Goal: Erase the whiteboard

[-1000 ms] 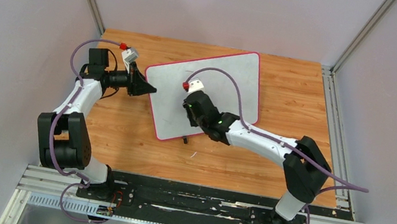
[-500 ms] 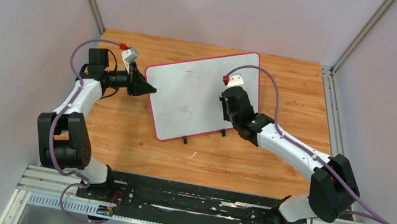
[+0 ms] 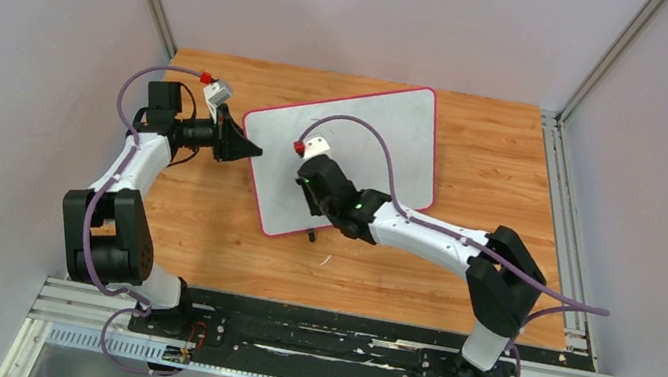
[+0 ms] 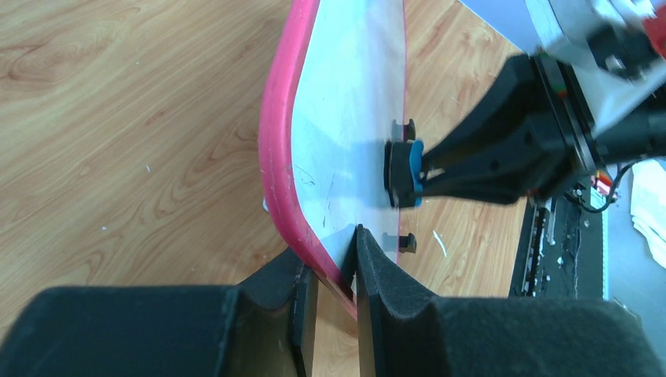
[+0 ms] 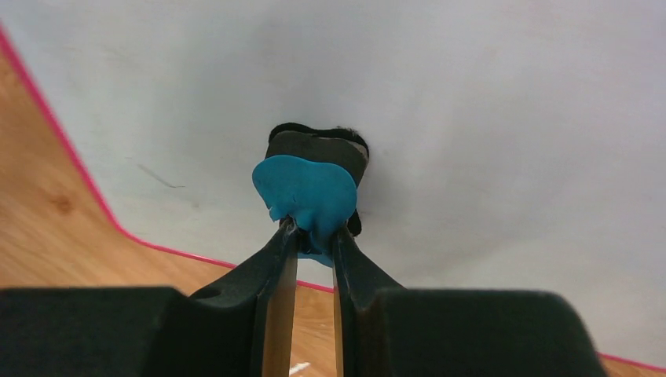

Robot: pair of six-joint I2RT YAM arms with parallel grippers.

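Note:
The whiteboard (image 3: 389,137) lies tilted on the wooden table, grey-white with a thin pink-red rim. My left gripper (image 3: 253,148) is shut on its left edge; the left wrist view shows the pads clamped over the rim (image 4: 283,157). My right gripper (image 3: 311,193) stands over the board's lower left part, shut on a blue eraser (image 5: 308,191) whose black felt presses on the surface (image 5: 471,94). That eraser (image 4: 404,174) also shows in the left wrist view. A faint dark streak (image 5: 161,177) lies left of the eraser. No red writing shows.
A small black foot (image 3: 310,236) sticks out from the board's near edge. A white scrap (image 3: 326,260) lies on the wooden table (image 3: 434,291) in front of it. Grey walls and metal rails (image 3: 564,215) enclose the table.
My right gripper swept the eraser to the board's right side, then back to its lower left. The left gripper and the board have stayed put.

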